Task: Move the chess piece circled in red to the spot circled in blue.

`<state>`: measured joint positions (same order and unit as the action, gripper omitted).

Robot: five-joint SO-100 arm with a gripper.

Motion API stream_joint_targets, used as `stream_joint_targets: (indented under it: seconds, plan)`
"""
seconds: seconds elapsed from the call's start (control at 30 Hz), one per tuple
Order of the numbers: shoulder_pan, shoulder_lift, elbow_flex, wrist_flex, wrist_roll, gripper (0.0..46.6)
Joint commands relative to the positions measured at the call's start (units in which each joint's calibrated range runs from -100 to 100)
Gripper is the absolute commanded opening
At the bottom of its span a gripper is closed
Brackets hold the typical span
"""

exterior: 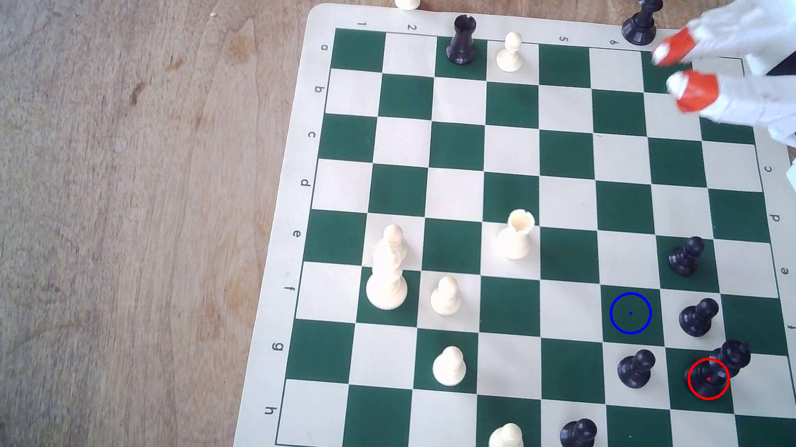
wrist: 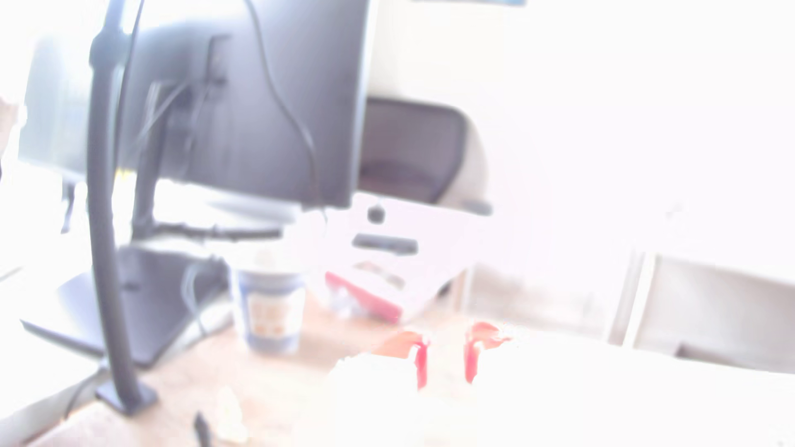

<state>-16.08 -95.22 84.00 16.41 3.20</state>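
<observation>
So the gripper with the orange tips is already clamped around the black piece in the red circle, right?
Not so. In the exterior view the gripper hangs nearly shut over the board's far corner, well apart from the chess piece, which stands untouched in its red ring.

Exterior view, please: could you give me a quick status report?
Gripper nearly shut, empty, over the board's far corner. Chess piece untouched on its red-ringed square. Blue-ringed spot free; black pawns flank the path.
</observation>
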Motion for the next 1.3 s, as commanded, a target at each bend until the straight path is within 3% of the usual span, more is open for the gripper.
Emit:
stream_joint_targets:
  seconds: [0.0, 0.1, 0.17, 0.23, 0.33, 0.5, 0.57, 0.8, 1.27]
  plan:
    - [-3.83, 3.63, -16.91, 22.41, -0.34, 3.1]
    - [-6.80, 9.91, -24.89, 28.96, -1.61, 3.6]
    - [-10.79, 18.40, -34.41, 36.33, -4.49, 6.4]
    - [-14.08, 25.11, -39.94, 41.41, -5.67, 6.5]
    - [-16.97, 30.37, -41.48, 44.68, -5.67, 7.2]
    - [-22.52, 36.74, -40.03, 50.66, -5.71, 14.8]
    - [-23.85, 38.01, -37.58, 50.74, -5.71, 15.7]
    - [-24.01, 39.88, -34.32, 50.42, -6.59, 18.8]
    - [-22.84, 41.15, -18.73, 38.05, -6.69, 18.4]
